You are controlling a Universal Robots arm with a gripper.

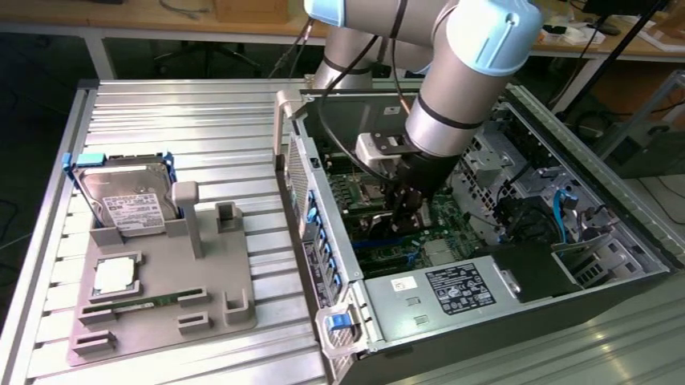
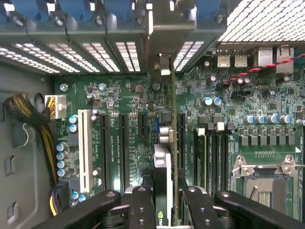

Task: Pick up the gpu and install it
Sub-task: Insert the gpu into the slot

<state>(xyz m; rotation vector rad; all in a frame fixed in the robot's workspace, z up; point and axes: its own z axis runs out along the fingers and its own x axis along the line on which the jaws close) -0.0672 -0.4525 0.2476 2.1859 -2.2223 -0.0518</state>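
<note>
Closest to the wrist camera, the pincer (image 2: 164,205) is clenched on the gpu (image 2: 163,167), held edge-on over the motherboard (image 2: 119,95) slots inside the case (image 1: 303,172); I judge the card should be upright and lined with one slot before pressing.

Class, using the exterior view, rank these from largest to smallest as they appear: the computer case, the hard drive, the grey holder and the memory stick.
1. computer case
2. grey holder
3. hard drive
4. memory stick, long but very slim
</note>
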